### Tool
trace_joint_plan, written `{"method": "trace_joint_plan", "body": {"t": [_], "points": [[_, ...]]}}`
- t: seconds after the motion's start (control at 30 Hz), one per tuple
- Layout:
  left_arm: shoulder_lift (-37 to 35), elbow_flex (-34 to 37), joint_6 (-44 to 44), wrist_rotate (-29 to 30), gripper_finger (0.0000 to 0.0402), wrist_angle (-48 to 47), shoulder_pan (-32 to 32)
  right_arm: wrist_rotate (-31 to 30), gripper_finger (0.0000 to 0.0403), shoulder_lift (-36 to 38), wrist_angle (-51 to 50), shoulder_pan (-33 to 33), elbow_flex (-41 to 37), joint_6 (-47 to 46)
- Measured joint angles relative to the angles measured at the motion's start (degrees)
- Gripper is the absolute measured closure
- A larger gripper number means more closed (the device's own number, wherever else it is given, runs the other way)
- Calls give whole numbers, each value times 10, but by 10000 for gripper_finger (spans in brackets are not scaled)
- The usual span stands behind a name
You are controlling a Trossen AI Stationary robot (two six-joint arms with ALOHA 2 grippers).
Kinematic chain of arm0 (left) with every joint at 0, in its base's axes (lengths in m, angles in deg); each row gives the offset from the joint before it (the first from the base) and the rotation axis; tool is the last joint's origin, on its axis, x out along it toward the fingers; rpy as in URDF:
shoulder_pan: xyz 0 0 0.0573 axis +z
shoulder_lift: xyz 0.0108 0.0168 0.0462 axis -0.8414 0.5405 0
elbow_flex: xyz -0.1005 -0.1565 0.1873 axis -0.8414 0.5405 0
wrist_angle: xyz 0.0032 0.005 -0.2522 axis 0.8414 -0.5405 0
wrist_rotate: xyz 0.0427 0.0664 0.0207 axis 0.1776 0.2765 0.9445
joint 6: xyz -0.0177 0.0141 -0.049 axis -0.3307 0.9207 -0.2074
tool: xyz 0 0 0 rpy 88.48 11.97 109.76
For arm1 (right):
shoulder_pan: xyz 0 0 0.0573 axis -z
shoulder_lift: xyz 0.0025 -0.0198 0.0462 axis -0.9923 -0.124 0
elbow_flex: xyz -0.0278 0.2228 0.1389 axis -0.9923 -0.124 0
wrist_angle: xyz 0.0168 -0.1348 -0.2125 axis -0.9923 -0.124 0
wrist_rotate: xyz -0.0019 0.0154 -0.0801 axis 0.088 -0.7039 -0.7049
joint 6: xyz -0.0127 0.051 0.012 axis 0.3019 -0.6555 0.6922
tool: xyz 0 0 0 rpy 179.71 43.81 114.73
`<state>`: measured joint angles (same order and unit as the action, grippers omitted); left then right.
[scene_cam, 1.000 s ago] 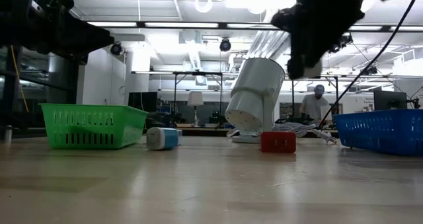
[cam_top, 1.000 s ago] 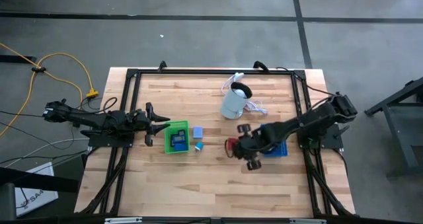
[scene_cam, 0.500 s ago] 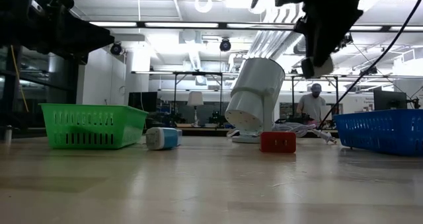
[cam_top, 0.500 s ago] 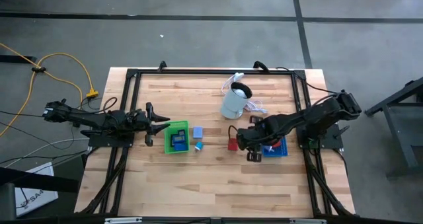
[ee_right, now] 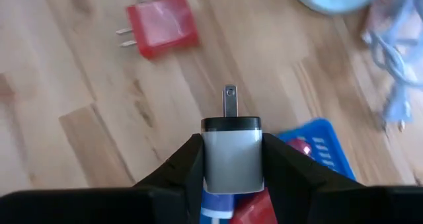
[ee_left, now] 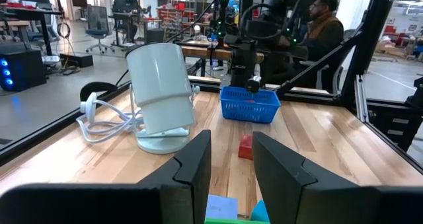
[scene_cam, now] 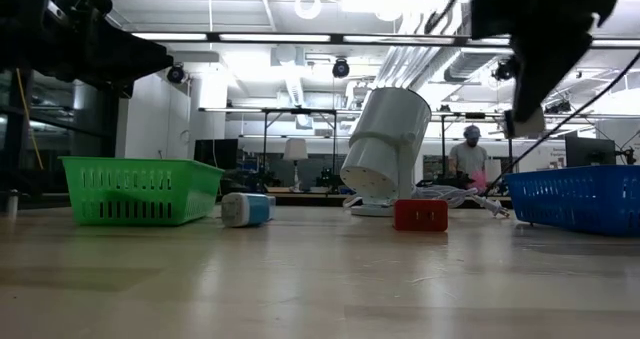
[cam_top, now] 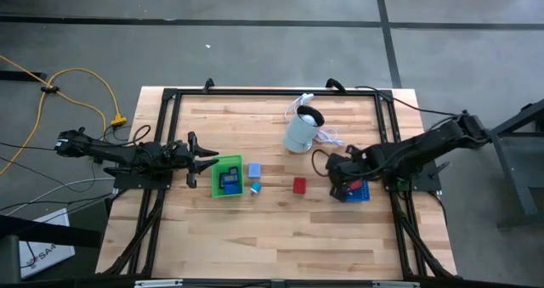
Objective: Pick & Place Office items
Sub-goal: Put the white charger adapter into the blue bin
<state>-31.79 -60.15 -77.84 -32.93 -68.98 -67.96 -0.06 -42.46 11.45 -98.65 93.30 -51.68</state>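
A pale grey plug adapter [ee_right: 231,152], boxy with a dark top band and a metal prong standing out of it, sits clamped between the two dark fingers of the right hand [ee_right: 231,159], above the near edge of the blue tray [cam_top: 355,190]; that tray is a slotted plastic basket with red and blue pieces inside; a glossy red adapter [cam_top: 299,184] with two prongs lies flat on the pale wood-plank surface [cam_top: 272,237], just beside the tray; a blue block [cam_top: 253,169] and a teal piece [cam_top: 254,187] lie next to the green slotted tray [cam_top: 215,177]; the left hand [cam_top: 204,160] hangs beside the green tray, fingers slightly parted and holding nothing.
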Motion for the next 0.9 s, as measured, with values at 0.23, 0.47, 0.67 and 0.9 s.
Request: {"method": "trace_joint_plan", "body": {"t": [0.23,0.47,0.67,0.9], "points": [[0,0,0,0,298,0,0,-24,282,69,-2,-19,-71,-72],[0,0,0,0,298,0,0,-64,281,105,-60,-38,-96,-163],[0,0,0,0,298,0,0,-74,284,106,-92,-45,-111,-215],[0,0,0,0,298,0,0,-85,281,106,-93,-45,-134,-242]]}}
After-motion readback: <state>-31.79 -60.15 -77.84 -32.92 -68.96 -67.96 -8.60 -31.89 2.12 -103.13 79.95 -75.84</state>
